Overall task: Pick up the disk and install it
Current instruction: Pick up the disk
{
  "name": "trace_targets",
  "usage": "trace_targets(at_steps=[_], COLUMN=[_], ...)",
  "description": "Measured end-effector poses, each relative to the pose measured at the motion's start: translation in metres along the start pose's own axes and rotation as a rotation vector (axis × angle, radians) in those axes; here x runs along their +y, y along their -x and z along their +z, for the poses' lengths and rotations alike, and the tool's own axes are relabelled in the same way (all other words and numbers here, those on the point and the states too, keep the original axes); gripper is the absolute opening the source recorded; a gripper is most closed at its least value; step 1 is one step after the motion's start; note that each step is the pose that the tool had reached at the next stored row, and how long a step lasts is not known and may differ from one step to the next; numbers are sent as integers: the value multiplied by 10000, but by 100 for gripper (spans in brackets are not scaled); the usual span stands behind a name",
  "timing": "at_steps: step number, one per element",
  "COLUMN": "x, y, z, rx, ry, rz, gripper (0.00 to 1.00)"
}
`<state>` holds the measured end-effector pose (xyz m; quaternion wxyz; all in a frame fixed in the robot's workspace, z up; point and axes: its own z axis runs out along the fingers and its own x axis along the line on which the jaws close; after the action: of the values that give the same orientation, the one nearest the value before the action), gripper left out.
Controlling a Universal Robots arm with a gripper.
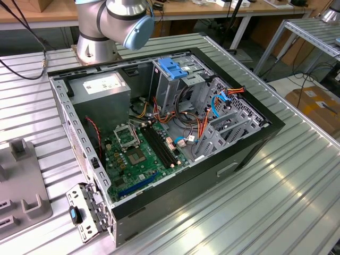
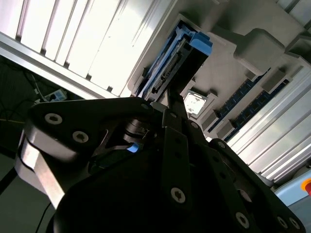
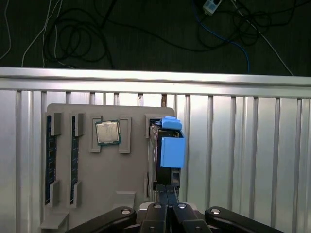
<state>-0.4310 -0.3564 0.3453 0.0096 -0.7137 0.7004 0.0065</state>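
The disk (image 3: 169, 145) stands on edge in a slot of a grey tray (image 3: 131, 174), its blue frame facing up. Right at its near end I see my gripper (image 3: 167, 196), fingers drawn together with no gap showing; I cannot tell whether they pinch any part of it. The tray lies on a ribbed aluminium table (image 3: 243, 160), with a dark floor strewn with cables (image 3: 121, 34) past the table edge. In the exterior view, an open computer case (image 1: 234, 164) lies on the same table near the arm (image 1: 114, 21), with wooden benches behind.
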Motion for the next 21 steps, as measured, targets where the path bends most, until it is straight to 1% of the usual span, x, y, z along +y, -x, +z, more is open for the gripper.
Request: trace_targets(at_steps=[7,9,11,13,14,21], x=[0,2,13,55,70,71], y=[0,0,0,1,2,2], z=[1,3,3,3,4,3], rx=[-1,0,2,3,2,3], ry=[-1,-6,-10,-13,-13,-13], rz=[33,186,432,557,577,577], gripper=[11,11,11,11,11,11])
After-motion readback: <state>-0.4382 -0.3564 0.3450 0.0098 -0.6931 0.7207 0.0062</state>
